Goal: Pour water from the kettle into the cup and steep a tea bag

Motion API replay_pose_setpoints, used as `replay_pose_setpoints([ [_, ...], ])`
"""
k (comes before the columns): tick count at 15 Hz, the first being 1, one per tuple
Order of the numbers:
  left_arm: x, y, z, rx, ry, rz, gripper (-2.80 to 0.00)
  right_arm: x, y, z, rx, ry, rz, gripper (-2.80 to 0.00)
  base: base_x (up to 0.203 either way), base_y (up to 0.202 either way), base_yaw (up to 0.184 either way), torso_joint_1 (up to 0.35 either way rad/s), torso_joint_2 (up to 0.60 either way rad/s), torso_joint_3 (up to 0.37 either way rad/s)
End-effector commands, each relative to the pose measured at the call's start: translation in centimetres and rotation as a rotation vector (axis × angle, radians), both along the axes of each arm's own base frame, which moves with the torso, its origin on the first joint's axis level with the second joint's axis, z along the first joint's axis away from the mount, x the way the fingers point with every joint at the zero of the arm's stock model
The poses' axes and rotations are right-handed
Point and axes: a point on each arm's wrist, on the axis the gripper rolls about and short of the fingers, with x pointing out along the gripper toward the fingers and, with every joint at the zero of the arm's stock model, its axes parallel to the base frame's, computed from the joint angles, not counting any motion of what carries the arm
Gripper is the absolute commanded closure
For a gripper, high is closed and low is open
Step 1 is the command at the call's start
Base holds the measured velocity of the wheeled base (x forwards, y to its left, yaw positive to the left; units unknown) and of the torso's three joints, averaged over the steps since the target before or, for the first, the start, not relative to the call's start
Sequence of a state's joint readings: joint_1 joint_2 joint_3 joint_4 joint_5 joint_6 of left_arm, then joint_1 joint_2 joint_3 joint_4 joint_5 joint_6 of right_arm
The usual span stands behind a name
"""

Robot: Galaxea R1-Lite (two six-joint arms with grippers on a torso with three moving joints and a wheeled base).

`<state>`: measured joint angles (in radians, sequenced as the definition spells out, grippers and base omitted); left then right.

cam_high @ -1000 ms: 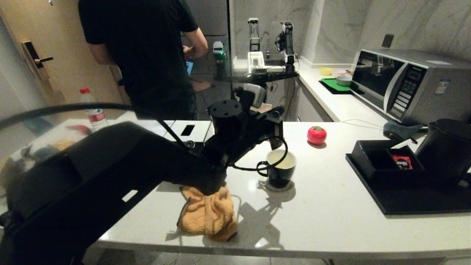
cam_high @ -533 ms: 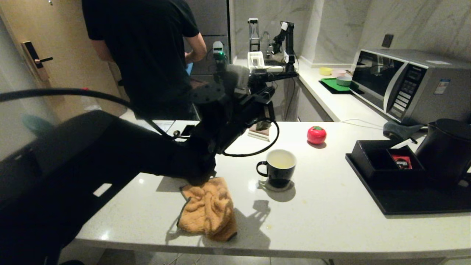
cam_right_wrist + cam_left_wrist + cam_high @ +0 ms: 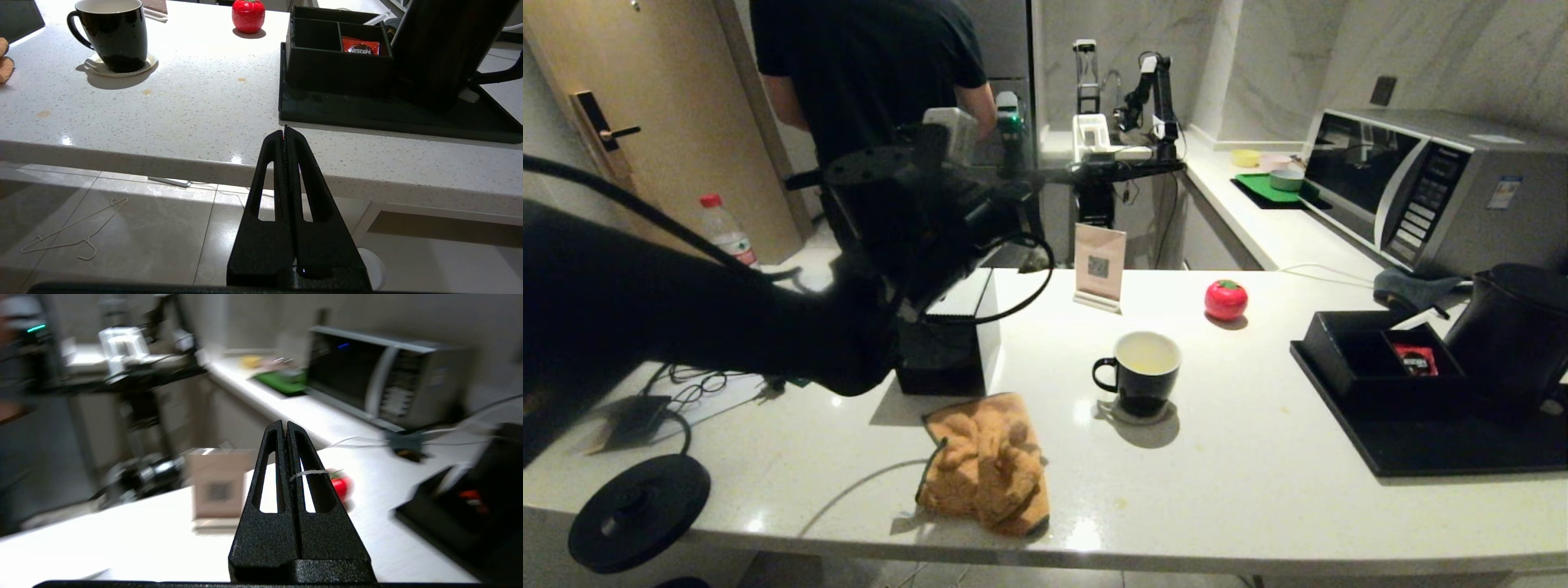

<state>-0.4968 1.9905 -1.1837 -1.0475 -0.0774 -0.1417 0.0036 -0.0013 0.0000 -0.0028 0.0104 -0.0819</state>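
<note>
Your left gripper (image 3: pixel 286 426) has lifted away from the cup (image 3: pixel 1143 371) to the left, jaws pinched on a thread, cup now right of it.

Black cup (image 3: pixel 1145 377) (white inside), orange cloth (image 3: pixel 987 464)

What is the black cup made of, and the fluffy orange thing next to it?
The cup looks like glazed ceramic: its black outside is shiny in the right wrist view, and its inside is smooth white. The orange cloth looks like soft terry or microfibre: it is nubbly, lies crumpled in folds and has no shine. The counter under both looks like polished speckled stone, though it could be a man-made lookalike.
</note>
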Motion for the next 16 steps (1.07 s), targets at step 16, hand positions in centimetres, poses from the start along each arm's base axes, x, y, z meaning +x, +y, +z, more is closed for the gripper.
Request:
replay_pose_setpoints([
  [16, 1.7, 12.8, 0.1, 0.051, 0.019, 0.329, 0.00, 0.0, 0.0, 0.0, -0.001, 0.001, 0.000, 0.00, 0.000, 0.000, 0.000, 0.000, 0.00, 0.000],
])
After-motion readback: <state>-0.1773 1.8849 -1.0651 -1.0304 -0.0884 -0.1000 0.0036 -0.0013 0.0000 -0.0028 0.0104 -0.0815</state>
